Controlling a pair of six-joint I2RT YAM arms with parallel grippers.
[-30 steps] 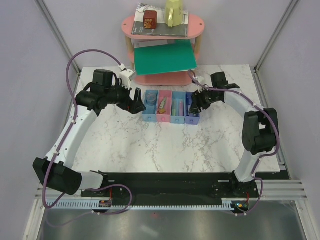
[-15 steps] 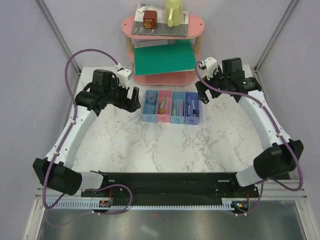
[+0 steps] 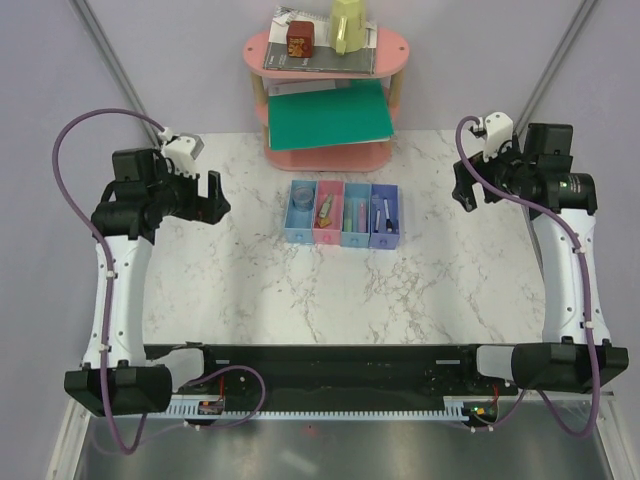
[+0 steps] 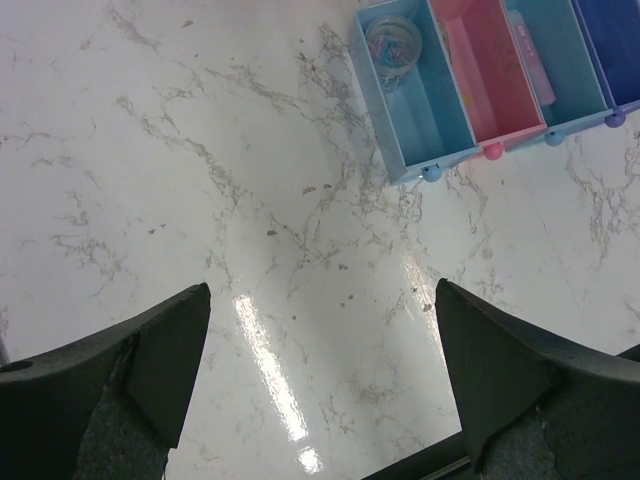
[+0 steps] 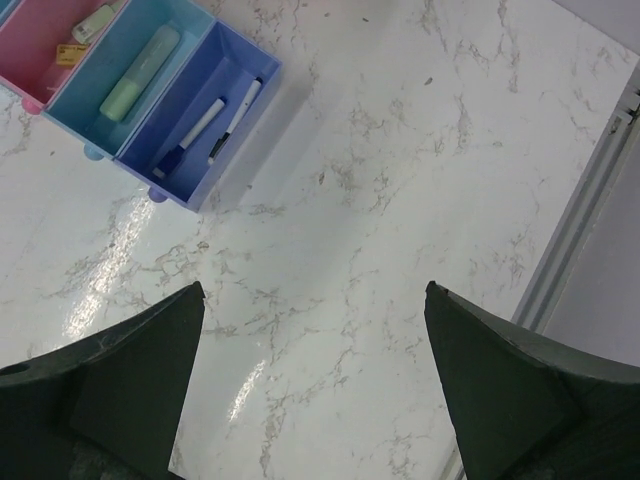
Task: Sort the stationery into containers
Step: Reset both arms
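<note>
The containers [image 3: 345, 213] are four joined trays in a row at mid-table. The light blue tray [image 4: 415, 100] holds a clear tub of paper clips. A tan eraser [image 5: 70, 52] lies in the pink tray [image 4: 490, 70]. The blue tray [image 5: 120, 50] holds a pale green marker [image 5: 140, 72] and a pink-purple marker [image 4: 530, 55]. Two thin pens [image 5: 190, 135] lie in the violet-blue tray [image 5: 245, 100]. My left gripper [image 3: 215, 195] [image 4: 322, 285] hovers open and holds nothing, left of the trays. My right gripper [image 3: 462, 185] [image 5: 315, 285] is open and holds nothing, to their right.
A pink oval two-tier shelf [image 3: 395, 50] stands at the back behind the trays, carrying a large green folder [image 3: 330, 115], grey books [image 3: 320, 60], a red box [image 3: 300, 40] and a yellow cup [image 3: 350, 25]. The table's metal edge [image 5: 590, 200] runs close to my right gripper.
Both arms have pulled away from the trays, the left arm to the left and the right arm to the right. The right gripper has opened wider.
</note>
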